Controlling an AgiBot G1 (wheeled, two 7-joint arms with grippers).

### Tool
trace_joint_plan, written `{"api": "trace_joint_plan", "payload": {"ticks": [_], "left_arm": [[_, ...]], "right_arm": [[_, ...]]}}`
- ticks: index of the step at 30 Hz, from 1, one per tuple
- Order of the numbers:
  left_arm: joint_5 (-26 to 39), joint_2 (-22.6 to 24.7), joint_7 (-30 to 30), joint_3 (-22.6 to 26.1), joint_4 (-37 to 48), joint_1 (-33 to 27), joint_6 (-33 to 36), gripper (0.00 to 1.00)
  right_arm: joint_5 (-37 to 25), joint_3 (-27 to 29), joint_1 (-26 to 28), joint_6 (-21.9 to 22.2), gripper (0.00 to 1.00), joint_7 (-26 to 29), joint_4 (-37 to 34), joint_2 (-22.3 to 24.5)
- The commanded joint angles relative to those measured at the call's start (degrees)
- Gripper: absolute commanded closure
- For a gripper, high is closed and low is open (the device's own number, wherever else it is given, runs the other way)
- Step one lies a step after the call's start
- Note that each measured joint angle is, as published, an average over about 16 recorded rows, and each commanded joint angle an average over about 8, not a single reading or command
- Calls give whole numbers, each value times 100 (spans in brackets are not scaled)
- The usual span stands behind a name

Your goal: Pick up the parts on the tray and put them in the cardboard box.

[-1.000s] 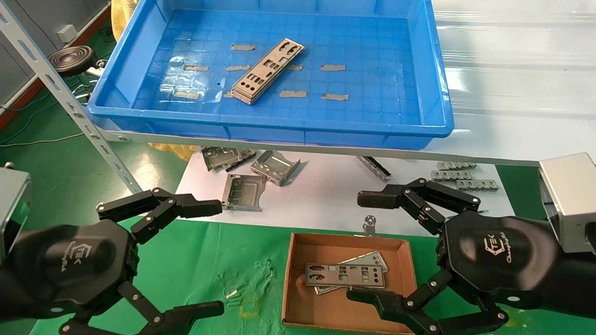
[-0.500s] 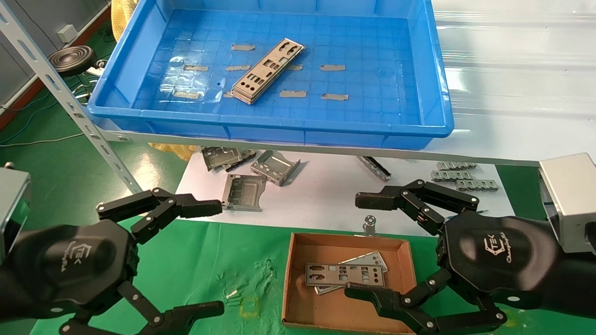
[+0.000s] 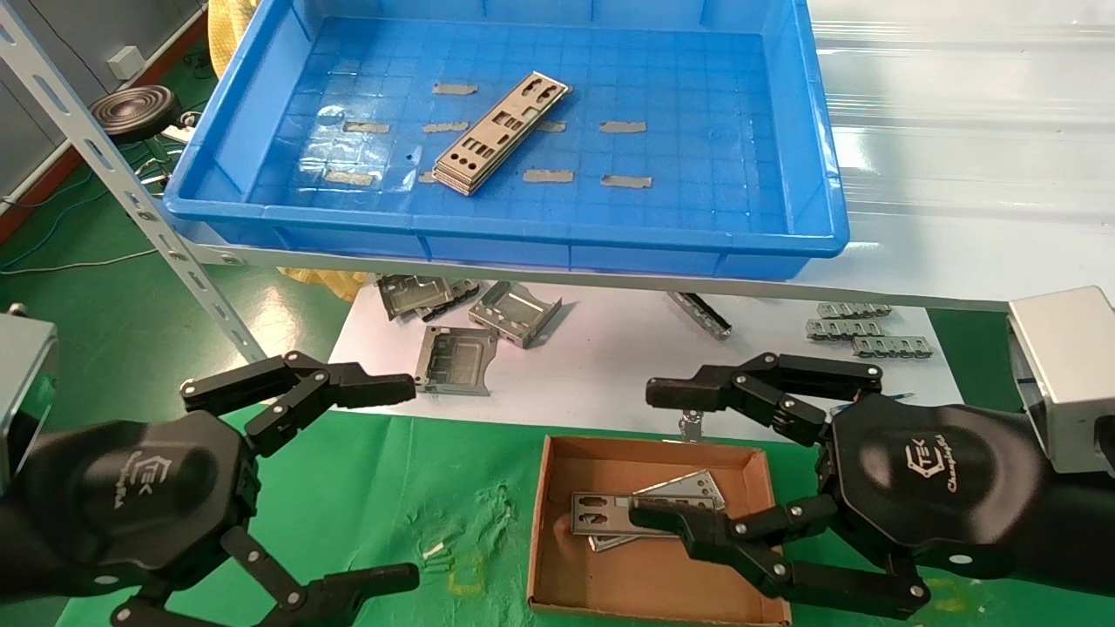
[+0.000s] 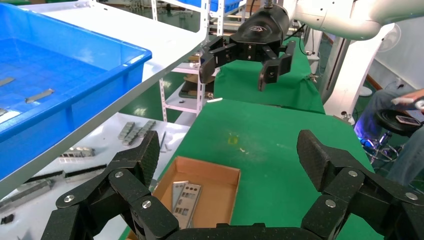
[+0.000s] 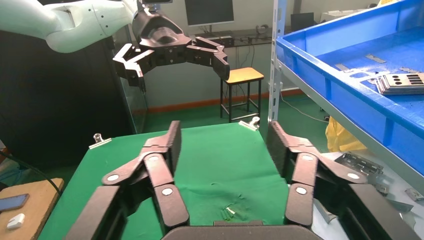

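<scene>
A stack of grey punched parts [image 3: 501,132] lies slantwise in the middle of the blue tray [image 3: 505,235] on the upper shelf; it also shows in the right wrist view [image 5: 400,82]. Below, the cardboard box [image 3: 649,592] holds two parts [image 3: 601,514], crossed over each other, also visible in the left wrist view [image 4: 184,197]. My right gripper [image 3: 642,453] hovers open and empty over the box's right half. The left gripper [image 3: 411,481] hangs open and empty over the green cloth, left of the box.
Folded metal brackets [image 3: 514,313] and toothed strips [image 3: 862,331] lie on the white sheet under the shelf. A slanted perforated shelf post [image 3: 131,187] stands at the left. A binder clip [image 3: 692,418] sits just behind the box.
My right gripper has shifted slightly left over the box and its fingers have drawn closer together, still open. The left arm has not moved.
</scene>
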Motion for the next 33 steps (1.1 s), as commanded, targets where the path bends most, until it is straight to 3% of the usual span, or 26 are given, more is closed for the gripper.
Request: {"api": "trace_joint_plan", "payload": {"ticks": [1, 21, 27, 33], "left_arm": [[0, 0, 0, 0, 0, 0, 0, 0], [96, 44, -89, 19, -6, -174, -131, 0], [746, 392, -366, 204, 109, -998, -751, 0], [1849, 1293, -626, 737, 940, -2356, -1299, 0]], "right_arm": [[0, 0, 0, 0, 100, 0, 0, 0], [0, 0, 0, 0, 100, 0, 0, 0], [0, 0, 0, 0, 100, 0, 0, 0], [0, 0, 0, 0, 100, 0, 0, 0]]}}
